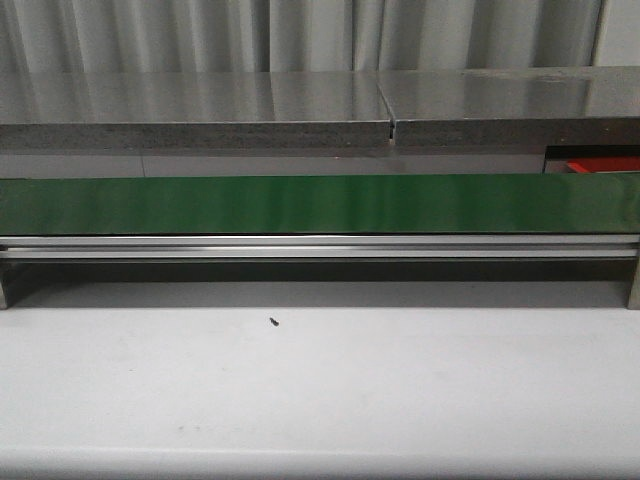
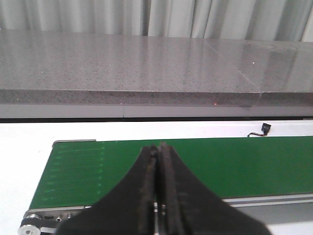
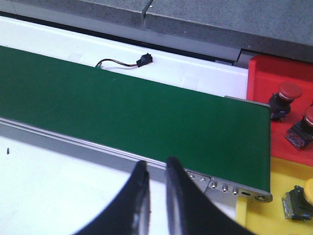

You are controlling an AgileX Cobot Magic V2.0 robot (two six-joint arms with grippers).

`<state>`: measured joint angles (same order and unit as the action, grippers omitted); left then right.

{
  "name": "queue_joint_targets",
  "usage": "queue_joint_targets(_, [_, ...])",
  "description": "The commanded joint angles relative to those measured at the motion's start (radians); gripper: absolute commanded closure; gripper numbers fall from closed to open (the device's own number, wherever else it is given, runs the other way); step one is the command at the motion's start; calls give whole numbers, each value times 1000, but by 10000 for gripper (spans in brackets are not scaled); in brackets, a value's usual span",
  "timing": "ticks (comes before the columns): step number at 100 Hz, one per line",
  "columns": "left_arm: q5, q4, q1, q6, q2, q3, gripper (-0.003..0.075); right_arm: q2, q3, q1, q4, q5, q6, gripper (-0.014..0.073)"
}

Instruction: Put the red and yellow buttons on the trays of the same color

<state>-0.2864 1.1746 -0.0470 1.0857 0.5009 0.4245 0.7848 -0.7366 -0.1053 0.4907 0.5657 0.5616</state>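
Front view: bare green conveyor belt [image 1: 320,204], no arms. Only right wrist view shows red tray [image 3: 281,98] with two red buttons [image 3: 286,95], yellow tray [image 3: 283,196] with yellow button [image 3: 301,198], right edge. Left gripper [image 2: 159,196] clenched empty; right gripper [image 3: 154,196] slightly parted, empty.

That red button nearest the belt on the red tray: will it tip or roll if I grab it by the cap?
The red button is probably top-heavy: a wide domed cap sits over a narrower dark body. On the red tray it likely tips rather than rolls. The smooth cap may slip; gripping the body seems safer.

The light is soft and even. The green belt [image 1: 320,205] shines a little. A dark shadow sits under it. Pictures look slightly fuzzy.
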Motion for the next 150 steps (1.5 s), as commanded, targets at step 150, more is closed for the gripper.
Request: queue_joint_targets(150, [33,30,7,-3,5,27,739,-84,74,242,-503,-306,-390,711])
